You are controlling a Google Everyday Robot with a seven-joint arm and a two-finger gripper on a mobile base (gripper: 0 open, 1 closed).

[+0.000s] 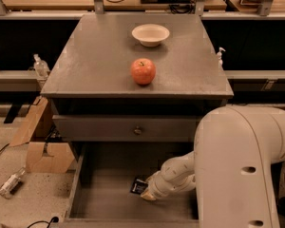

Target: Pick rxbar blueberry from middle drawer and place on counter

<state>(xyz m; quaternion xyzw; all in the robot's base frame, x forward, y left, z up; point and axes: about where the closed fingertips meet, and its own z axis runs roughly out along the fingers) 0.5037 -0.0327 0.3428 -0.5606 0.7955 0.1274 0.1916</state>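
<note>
Grey and worn at its edges, the counter (99,65) carries a red apple (143,71) near its middle and a pale bowl (150,34) further back. Below a closed panel with a small knob (138,130), the middle drawer (104,198) stands pulled out. On its floor, right of centre, lies the rxbar blueberry (138,186). The pincer (149,194) reaches down into the drawer, right at the packet's near edge; whether it is spread or pressed together, I cannot tell.
</note>
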